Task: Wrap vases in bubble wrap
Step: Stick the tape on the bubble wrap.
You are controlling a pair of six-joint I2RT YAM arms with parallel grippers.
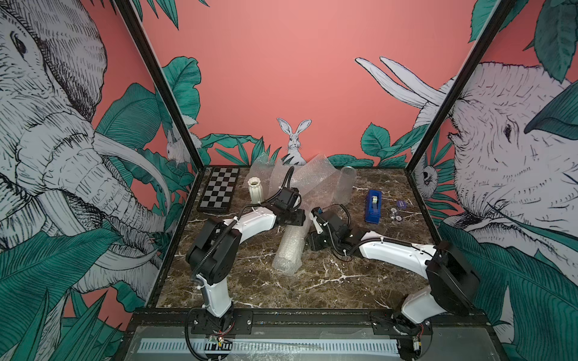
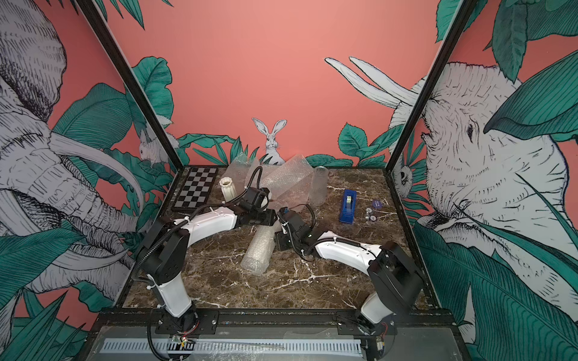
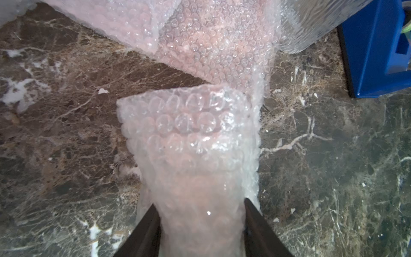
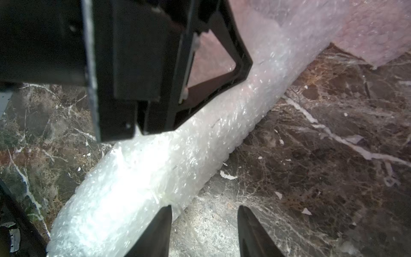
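Nearest the camera head, a slotted white rail (image 1: pixel 266 345) ran across at 6 o'clock. At the centre of the marble table (image 1: pixel 344 281) lay the bubble-wrapped vase (image 1: pixel 288 250), running from 7 to 1 o'clock. I saw the left gripper (image 3: pixel 200 204) clamped on its far end, a finger each side. The right gripper (image 4: pixel 203 210) stood open and empty on its 3 o'clock side. Loose bubble wrap sheets (image 1: pixel 312 179) were heaped at 12, the white fluted vase (image 1: pixel 256 189) upright at 11, the glass vase (image 1: pixel 345 186) at 1, the blue tape dispenser (image 1: pixel 373 206) at 2.
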